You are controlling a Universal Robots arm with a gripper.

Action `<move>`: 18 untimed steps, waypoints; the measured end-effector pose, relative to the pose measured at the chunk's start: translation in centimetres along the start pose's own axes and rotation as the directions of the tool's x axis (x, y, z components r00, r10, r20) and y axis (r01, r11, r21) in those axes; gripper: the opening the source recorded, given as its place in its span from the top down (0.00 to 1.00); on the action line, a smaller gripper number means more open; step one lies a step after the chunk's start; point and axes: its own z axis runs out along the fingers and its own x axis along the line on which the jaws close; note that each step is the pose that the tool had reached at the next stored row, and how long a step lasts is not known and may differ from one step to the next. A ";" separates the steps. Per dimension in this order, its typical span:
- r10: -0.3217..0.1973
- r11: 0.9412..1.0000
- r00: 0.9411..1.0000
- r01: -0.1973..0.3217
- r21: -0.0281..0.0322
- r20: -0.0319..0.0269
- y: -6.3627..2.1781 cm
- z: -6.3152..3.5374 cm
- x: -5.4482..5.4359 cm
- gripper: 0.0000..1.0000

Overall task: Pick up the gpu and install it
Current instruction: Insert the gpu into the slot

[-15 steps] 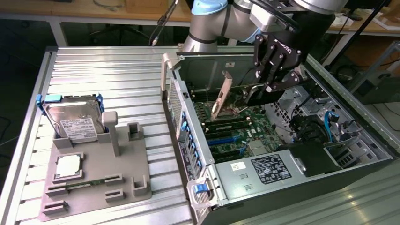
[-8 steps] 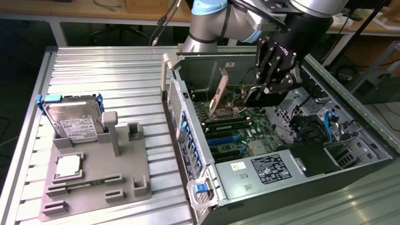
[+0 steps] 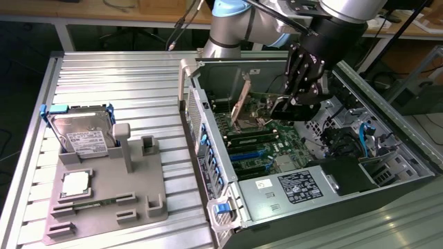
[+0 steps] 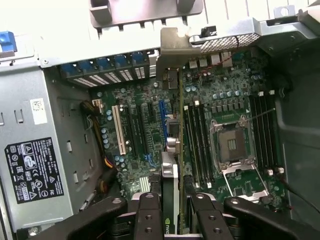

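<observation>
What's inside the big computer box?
Inside the computer case are a green motherboard, an open CPU socket and a power supply. The gripper holds the gpu edge-on over the board, hiding whatever lies beneath it.

gpu [image 4: 170, 172] | slim card, on edge | clamped in claw [image 4: 173, 202]

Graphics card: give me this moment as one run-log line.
hand: shut on graphics card | card: on edge inside computer case, over motherboard | seated: cannot tell
</observation>
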 end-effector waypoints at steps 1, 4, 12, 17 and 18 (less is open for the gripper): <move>0.009 1.000 1.000 -0.009 0.000 0.000 -0.01 0.03 0.0 0.73; 0.063 0.998 0.998 -0.063 0.002 0.001 -0.10 0.22 0.0 0.73; 0.147 0.989 0.989 -0.147 0.005 0.003 -0.25 0.52 0.0 0.73; 0.203 0.979 0.979 -0.203 0.007 0.004 -0.37 0.72 0.0 0.73; 0.214 0.977 0.977 -0.214 0.007 0.004 -0.39 0.76 0.0 0.73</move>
